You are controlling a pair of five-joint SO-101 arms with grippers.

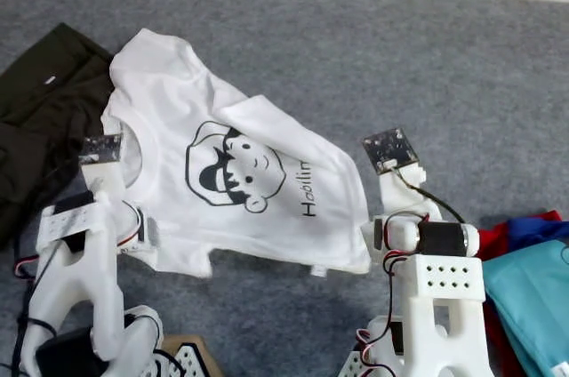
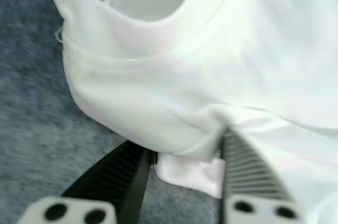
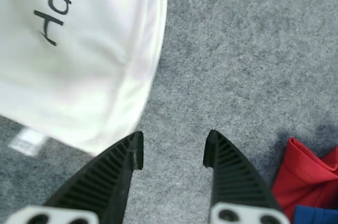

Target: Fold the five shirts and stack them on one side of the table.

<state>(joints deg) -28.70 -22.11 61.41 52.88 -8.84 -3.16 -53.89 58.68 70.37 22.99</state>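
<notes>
A white shirt (image 1: 240, 181) with a cartoon print lies spread on the grey table, its far side partly folded over. In the left wrist view, my left gripper (image 2: 185, 147) is closing at the shirt's near edge beside the collar (image 2: 158, 28). A fold of white cloth (image 2: 174, 129) sits between its fingers. My right gripper (image 3: 173, 147) is open over bare grey table, just beside the shirt's hem corner (image 3: 105, 129), with nothing between its fingers. From above, the left arm (image 1: 89, 217) stands by the collar side and the right arm (image 1: 436, 261) by the hem side.
A dark shirt (image 1: 36, 119) lies crumpled at the left edge of the table. Red (image 3: 306, 176), blue and teal (image 1: 533, 279) shirts are heaped at the near right. The grey table (image 1: 427, 66) stretches open beyond the white shirt.
</notes>
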